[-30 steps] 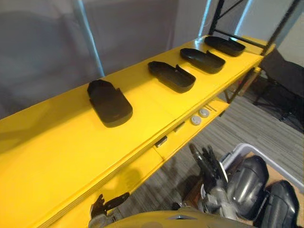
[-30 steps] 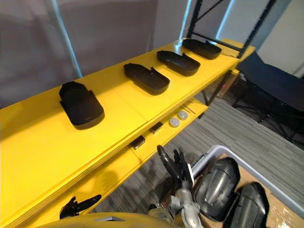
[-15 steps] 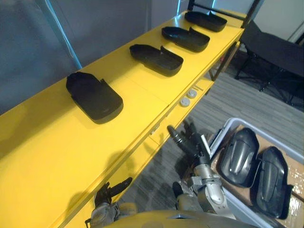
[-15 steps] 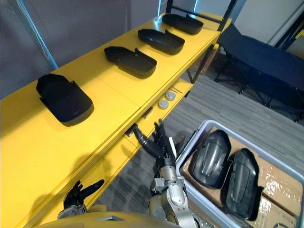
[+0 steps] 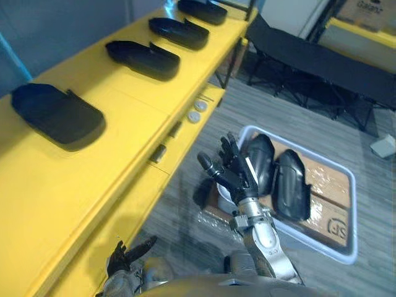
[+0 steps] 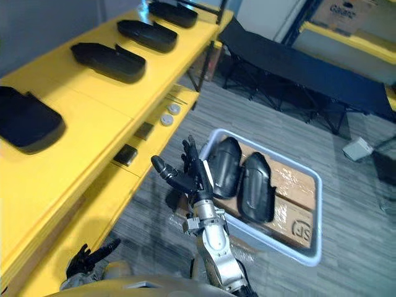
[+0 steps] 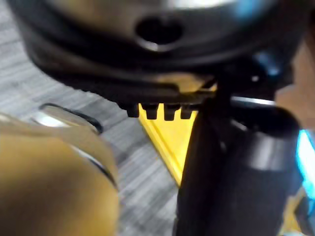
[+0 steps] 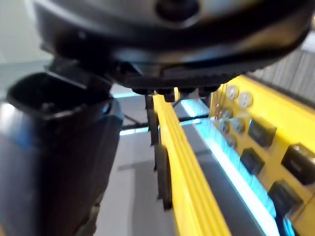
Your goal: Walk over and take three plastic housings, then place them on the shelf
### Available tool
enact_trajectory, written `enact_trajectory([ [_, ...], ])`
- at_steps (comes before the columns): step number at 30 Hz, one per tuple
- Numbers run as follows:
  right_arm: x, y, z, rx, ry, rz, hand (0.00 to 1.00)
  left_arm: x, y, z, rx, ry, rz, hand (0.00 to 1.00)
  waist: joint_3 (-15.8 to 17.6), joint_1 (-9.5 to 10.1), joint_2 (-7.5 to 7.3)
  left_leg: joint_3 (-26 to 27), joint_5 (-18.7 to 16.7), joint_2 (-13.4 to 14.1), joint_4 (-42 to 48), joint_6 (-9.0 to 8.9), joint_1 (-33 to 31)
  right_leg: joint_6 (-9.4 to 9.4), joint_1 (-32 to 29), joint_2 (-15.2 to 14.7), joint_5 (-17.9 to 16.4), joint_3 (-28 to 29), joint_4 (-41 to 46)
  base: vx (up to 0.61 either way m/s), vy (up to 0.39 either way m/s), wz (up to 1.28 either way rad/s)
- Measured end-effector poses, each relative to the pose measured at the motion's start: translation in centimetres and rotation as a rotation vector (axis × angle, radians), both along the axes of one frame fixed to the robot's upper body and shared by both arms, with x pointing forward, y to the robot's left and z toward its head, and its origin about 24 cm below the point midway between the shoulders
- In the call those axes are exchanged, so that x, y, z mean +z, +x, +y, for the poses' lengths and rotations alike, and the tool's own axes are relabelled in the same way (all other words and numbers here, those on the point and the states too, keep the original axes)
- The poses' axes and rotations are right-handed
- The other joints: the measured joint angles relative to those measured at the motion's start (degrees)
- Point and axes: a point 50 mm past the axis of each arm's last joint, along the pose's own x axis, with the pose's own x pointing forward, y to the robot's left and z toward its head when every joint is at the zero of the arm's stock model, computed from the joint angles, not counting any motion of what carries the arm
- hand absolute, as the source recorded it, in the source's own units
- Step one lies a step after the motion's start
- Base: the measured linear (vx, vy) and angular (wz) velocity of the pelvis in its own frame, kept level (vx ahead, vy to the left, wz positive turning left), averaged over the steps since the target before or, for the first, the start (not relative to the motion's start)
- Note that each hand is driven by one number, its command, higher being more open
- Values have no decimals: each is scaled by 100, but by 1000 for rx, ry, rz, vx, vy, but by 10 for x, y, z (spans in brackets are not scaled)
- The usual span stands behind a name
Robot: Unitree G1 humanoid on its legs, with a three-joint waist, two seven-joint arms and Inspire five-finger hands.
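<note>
A broad yellow shelf (image 5: 127, 102) of smooth painted board, its edge showing stacked layers, runs along the left from 7 o'clock up to 12 o'clock. The floor (image 6: 359, 204) is grey ribbed carpet, and a black fabric cot (image 6: 297, 74) on thin folding legs stands at 1 o'clock. At 4 o'clock on the floor sits a pale rectangular plastic bin (image 5: 356, 216) with rounded corners, lined with brown cardboard (image 5: 328, 204) under crinkled clear film. Four plastic housings lie well apart in a row on the shelf: a matte black one with a rounded end (image 5: 55, 114) at 9 o'clock, then three long, shallow, open-topped shells (image 5: 142, 59), (image 5: 179, 31) and (image 5: 201, 9) towards 12 o'clock. Two more glossy, domed housings (image 5: 291, 185) (image 6: 226, 164) lie side by side in the bin. The right hand (image 5: 238, 179) is raised in the middle of the view, just left of the bin, fingers spread straight and thumb out, holding nothing. The left hand (image 5: 127, 257) hangs at 7 o'clock below the shelf edge, fingers loosely extended and empty. Two small pale discs (image 5: 197, 111) and flat dark blocks (image 5: 159, 151) sit on the lower ledge.
</note>
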Motion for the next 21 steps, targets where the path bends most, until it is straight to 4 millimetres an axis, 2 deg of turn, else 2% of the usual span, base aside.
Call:
enact_trajectory([
  [1, -2, -1, -3, -47, -5, 14, 100, 0, -3, 5, 3, 0, 4, 100, 50, -29, -164, 80, 78, -50, -86, -162, -4, 96, -114, -160, -452, -17, 282, -82, -343, -55],
  [2, -6, -4, -5, -68, -18, 36, 100, 1, -4, 9, 10, 11, 6, 100, 48, -34, -250, 93, 105, -61, -93, -226, -3, 324, -95, -232, -622, -55, 280, -81, -364, -20],
  [3, -13, -12, -11, -94, -33, 77, 100, 2, -6, 15, 24, 17, 6, 100, 26, -68, -340, 80, 144, -7, -138, -396, 12, 822, -53, -230, -952, -224, 224, -82, -394, -7],
  [4, -19, -18, -19, -107, -57, 105, 100, 1, -4, 10, 34, 2, -2, 100, 42, -140, -252, 18, 235, 126, -233, -551, 18, 895, -19, -113, -1193, -417, 135, -90, -461, 5],
  [5, -22, -20, -25, -116, -74, 117, 100, 0, -2, 5, 46, -18, -14, 100, 56, -192, -191, -43, 341, 218, -308, -533, 16, 871, -11, -45, -1202, -531, 141, -86, -362, 17],
  [6, -27, -26, -38, -150, -97, 143, 100, 1, 2, 2, 60, -39, -47, 100, 135, -257, -77, -137, 621, 270, -411, -407, 7, 762, -38, 18, -1279, -635, 231, -120, -381, 37],
  [8, -35, -36, -64, -230, -136, 197, 100, 2, 9, -9, 82, -76, -92, 100, 248, -338, 50, -242, 1146, 236, -97, 167, -175, 588, 125, 15, -1319, -780, 140, -108, -304, 38],
  [9, -37, -40, -71, -252, -150, 208, 100, 3, 10, -11, 91, -86, -102, 100, 265, -352, 68, -238, 1325, 217, 159, 417, -321, 530, 224, 2, -1277, -829, 5, -35, -216, 21],
  [10, -39, -45, -80, -283, -162, 223, 100, 4, 9, -12, 94, -88, -114, 100, 305, -348, 38, -188, 1483, 155, 503, 588, -528, 424, 424, -25, -1140, -851, -277, -12, -220, 0],
  [11, -38, -46, -88, -304, -179, 223, 100, 5, 7, -12, 92, -87, -119, 100, 313, -349, 65, -149, 1155, -145, 468, 444, -473, 359, 578, -105, -1019, -805, -519, -2, -203, -13],
  [12, -37, -46, -92, -316, -185, 216, 100, 5, 6, -15, 90, -92, -122, 100, 308, -359, 91, -122, 1035, -336, 407, 376, -442, 349, 622, -138, -949, -777, -642, 17, -116, -29],
  [14, -33, -43, -101, -347, -195, 190, 100, 5, 7, -22, 67, -88, -139, 100, 327, -357, 221, -55, 826, -994, -18, 371, -258, 307, 741, -147, -720, -620, -972, 50, -35, -42],
  [15, -31, -42, -104, -360, -199, 182, 100, 5, 8, -26, 54, -94, -141, 100, 362, -355, 325, -34, 829, -1286, -312, 401, -98, 322, 771, -64, -659, -574, -1052, 69, 13, -39],
  [16, -31, -41, -105, -366, -199, 178, 100, 5, 8, -27, 47, -96, -140, 100, 370, -355, 374, 55, 728, -1324, -478, 460, -12, 373, 761, 3, -627, -552, -1053, 62, 29, -20],
  [17, -30, -40, -106, -377, -199, 173, 100, 4, 9, -28, 40, -100, -138, 100, 372, -362, 408, 69, 651, -1309, -668, 420, 96, 399, 732, 70, -609, -552, -1069, 51, 52, -17],
  [19, -24, -32, -104, -382, -230, 135, 100, 6, 14, -27, 18, -94, -156, 100, 406, -290, 338, 137, 696, -1329, -928, 479, 184, 471, 825, 92, -357, -480, -1457, 78, 54, -26],
  [21, -17, -23, -104, -399, -257, 97, 100, 7, 18, -26, -32, -73, -152, 100, 401, -296, 309, 183, 739, -1395, -1060, 525, 232, 525, 921, 62, -201, -458, -1737, 75, 56, -16],
])
